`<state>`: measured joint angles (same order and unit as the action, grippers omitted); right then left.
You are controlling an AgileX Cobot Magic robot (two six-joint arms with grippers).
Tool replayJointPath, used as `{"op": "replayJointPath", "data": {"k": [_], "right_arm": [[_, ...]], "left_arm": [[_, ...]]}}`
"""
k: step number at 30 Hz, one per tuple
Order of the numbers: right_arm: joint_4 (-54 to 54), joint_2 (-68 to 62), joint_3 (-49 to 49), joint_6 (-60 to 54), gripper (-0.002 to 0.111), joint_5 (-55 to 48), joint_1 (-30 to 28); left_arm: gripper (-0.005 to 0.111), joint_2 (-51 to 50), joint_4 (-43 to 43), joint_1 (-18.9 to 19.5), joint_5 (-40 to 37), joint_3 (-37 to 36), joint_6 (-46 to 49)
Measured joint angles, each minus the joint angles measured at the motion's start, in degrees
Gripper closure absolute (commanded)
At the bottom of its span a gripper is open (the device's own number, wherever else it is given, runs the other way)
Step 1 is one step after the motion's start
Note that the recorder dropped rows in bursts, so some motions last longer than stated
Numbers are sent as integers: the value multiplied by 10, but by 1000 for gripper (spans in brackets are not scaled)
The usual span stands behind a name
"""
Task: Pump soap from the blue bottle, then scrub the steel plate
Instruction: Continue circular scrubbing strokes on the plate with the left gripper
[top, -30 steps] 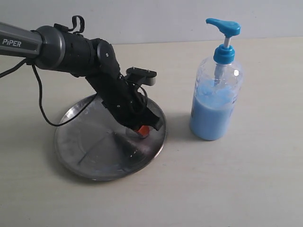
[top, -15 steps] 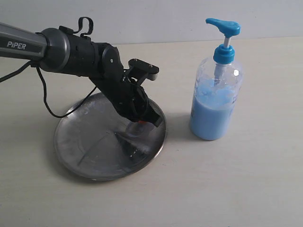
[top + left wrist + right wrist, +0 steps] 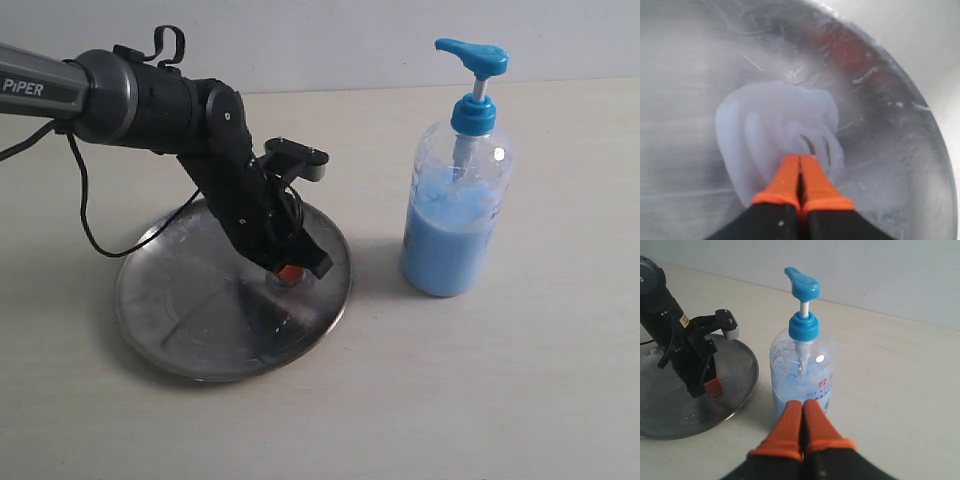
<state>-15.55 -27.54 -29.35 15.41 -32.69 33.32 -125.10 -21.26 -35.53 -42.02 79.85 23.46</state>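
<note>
The steel plate (image 3: 150, 340) lies on the table at the left. My left gripper (image 3: 290, 273) points down onto its right part, shut, with its orange tips (image 3: 800, 157) pressed into a pale bluish-white smear of soap (image 3: 760, 125) on the streaky plate (image 3: 890, 165). Nothing shows between its fingers. The blue bottle (image 3: 455, 230) stands upright to the right of the plate, about two thirds full of light blue soap (image 3: 445, 255). My right gripper (image 3: 802, 404) is shut and hangs high and well back from the bottle (image 3: 802, 360), apart from it; the exterior view does not show it.
A black cable (image 3: 90, 225) loops from the left arm over the plate's far left rim. The left arm's wrist camera bracket (image 3: 298, 158) sticks out toward the bottle. Bare pale tabletop (image 3: 480, 400) lies around the plate and bottle.
The left gripper's tips slid a little farther across the plate and came back nearer, staying on its right part. The bottle has not moved.
</note>
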Motion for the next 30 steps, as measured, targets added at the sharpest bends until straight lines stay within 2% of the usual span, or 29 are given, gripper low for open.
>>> {"op": "replayJointPath", "data": {"k": [5, 10, 17, 30], "right_arm": [[0, 0, 0, 0, 108, 0, 0], [0, 0, 0, 0, 108, 0, 0], [0, 0, 0, 0, 108, 0, 0], [0, 0, 0, 0, 108, 0, 0]], "left_arm": [[107, 0, -44, 1, 3, 0, 15], [107, 0, -59, 0, 43, -3, 15], [107, -1, 1, -5, 94, -3, 5], [107, 0, 6, -5, -6, 0, 3]]}}
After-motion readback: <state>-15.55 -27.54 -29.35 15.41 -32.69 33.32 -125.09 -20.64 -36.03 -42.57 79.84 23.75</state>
